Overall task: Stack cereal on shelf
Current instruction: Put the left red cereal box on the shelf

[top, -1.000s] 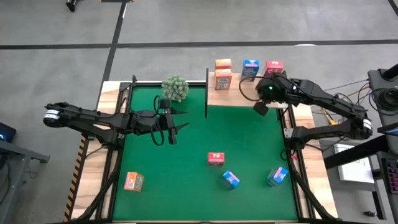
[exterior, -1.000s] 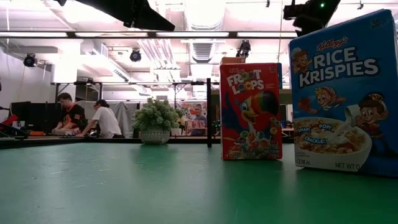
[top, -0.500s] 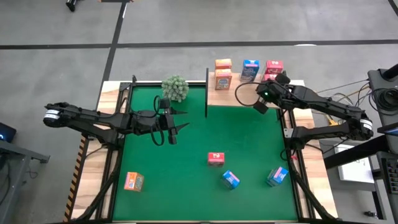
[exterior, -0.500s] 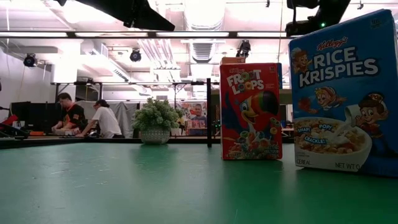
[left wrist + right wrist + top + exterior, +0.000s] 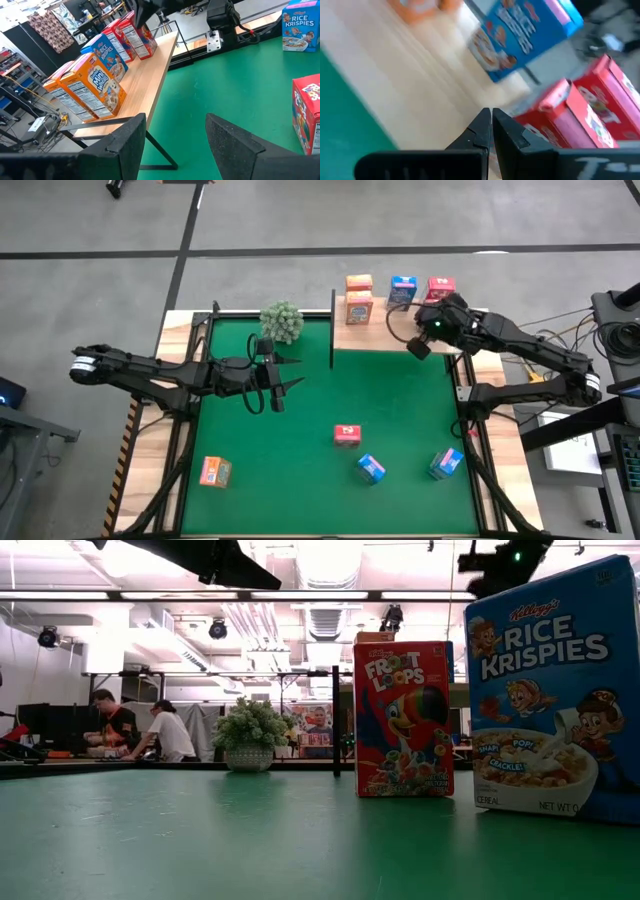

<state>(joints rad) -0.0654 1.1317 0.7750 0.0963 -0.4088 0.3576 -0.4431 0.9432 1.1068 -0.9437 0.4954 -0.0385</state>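
Right arm's closed fingers crowd the shelved red boxes

The right gripper [image 5: 490, 131], fingers pinched shut and empty, sits just beside the red cereal boxes [image 5: 585, 117] on the shelf [image 5: 385, 337]; a nudge could topple them. The left gripper [image 5: 281, 376] waits over the green mat [image 5: 400, 410] on the desk, fingers open, while four boxes lie on the mat.

Shelf [image 5: 400, 330] sits at the mat's [image 5: 300, 440] far right edge, carrying about five boxes [image 5: 359, 307]. Plant [image 5: 282, 321] stands left of it. Four boxes [image 5: 347, 435] lie scattered on the mat.
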